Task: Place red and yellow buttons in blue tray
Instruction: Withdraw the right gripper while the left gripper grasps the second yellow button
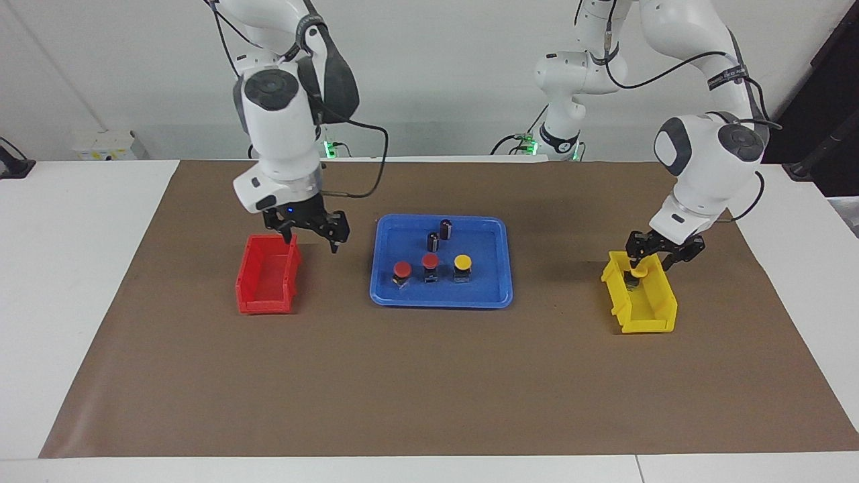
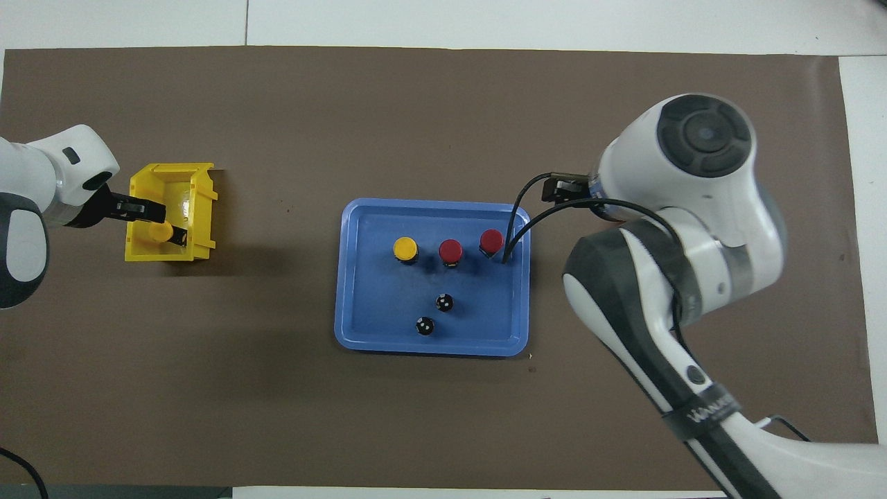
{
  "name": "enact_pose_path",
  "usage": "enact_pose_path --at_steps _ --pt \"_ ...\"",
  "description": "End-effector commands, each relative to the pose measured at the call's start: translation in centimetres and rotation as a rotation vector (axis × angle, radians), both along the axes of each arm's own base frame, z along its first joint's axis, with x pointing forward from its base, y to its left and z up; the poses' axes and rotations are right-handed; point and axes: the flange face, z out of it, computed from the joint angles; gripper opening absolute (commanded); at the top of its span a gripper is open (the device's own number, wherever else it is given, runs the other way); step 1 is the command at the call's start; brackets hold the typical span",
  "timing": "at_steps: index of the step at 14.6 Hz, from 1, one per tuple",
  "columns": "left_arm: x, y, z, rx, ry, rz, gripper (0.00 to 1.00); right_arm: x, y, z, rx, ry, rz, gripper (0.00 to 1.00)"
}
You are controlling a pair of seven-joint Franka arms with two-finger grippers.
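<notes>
**Facing and overhead views: the last pick.** The left gripper (image 1: 645, 263) is above the yellow bin (image 1: 647, 325), right over the fourth button (image 1: 638, 270). Its fingers have not yet clamped the button. Clock directions below are read in the overhead view.

- **Key relation:** the fourth button sits directly under the left gripper. It is tilted, with its yellow cap toward 9 o'clock and its black body toward 3 o'clock, so its long axis runs roughly along the 9–3 line.
- **Destination:** the tray (image 1: 439, 303) lies at 3 o'clock from the yellow bin, well apart from it. The carry probably runs straight along that line, and the left arm is much the nearer one to make it.
- **Right gripper:** the right gripper (image 1: 313, 238) hangs over the edge of the red bin (image 1: 265, 305) at 3 o'clock of the tray. Its fingers are apart and it holds nothing; this arm is moving away from the tray.

**Counts.**
- Four buttons. Three stand in a row in the tray: two red buttons (image 1: 402, 269) and one yellow button (image 1: 462, 260). The fourth is in the yellow bin.
- Two cylinders (image 1: 445, 227), both in the tray at 6 o'clock of the row.
- One tray and two bins.
</notes>
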Motion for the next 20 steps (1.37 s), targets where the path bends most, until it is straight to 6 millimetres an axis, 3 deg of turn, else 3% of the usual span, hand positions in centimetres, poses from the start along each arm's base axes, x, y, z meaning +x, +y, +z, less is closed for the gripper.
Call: enact_pose_path --at_steps 1,6,9,11,13,15,16,18,19,20 --pt "-0.8 0.3 -1.2 -0.031 -0.011 0.048 0.72 -0.7 -4.7 3.7 0.001 0.004 -0.018 1.00" --pt "-1.0 0.3 -2.2 -0.035 -0.022 0.111 0.72 -3.8 -12.8 9.0 -0.012 0.069 0.040 1.00" --pt "-1.4 0.6 -3.3 -0.034 -0.028 0.116 0.72 -4.3 -17.6 8.9 -0.003 0.098 0.094 1.00" --pt "-1.5 1.2 -3.4 -0.034 -0.028 0.125 0.71 -4.7 -19.6 8.6 0.021 0.105 0.096 1.00" --pt "-1.6 1.3 -3.5 -0.034 -0.027 0.124 0.67 -4.9 -20.2 8.1 0.057 0.107 0.082 1.00" --pt "-1.5 1.3 -3.5 -0.034 -0.028 0.128 0.07 -4.8 -19.6 8.4 0.054 0.097 0.090 1.00" --pt "-1.4 1.2 -3.3 -0.034 -0.033 0.127 0.02 -4.7 -19.5 8.5 0.051 0.098 0.092 1.00" --pt "-0.7 0.7 -2.2 -0.036 -0.036 0.123 0.02 -4.7 -19.5 8.5 0.051 0.098 0.093 1.00" --pt "-0.1 0.3 -0.5 -0.038 -0.017 0.123 0.02 -4.7 -19.5 8.5 0.052 0.096 0.095 1.00" --pt "0.8 -0.2 3.0 -0.042 0.004 0.122 0.02 -4.7 -19.5 8.4 0.054 0.099 0.095 1.00"
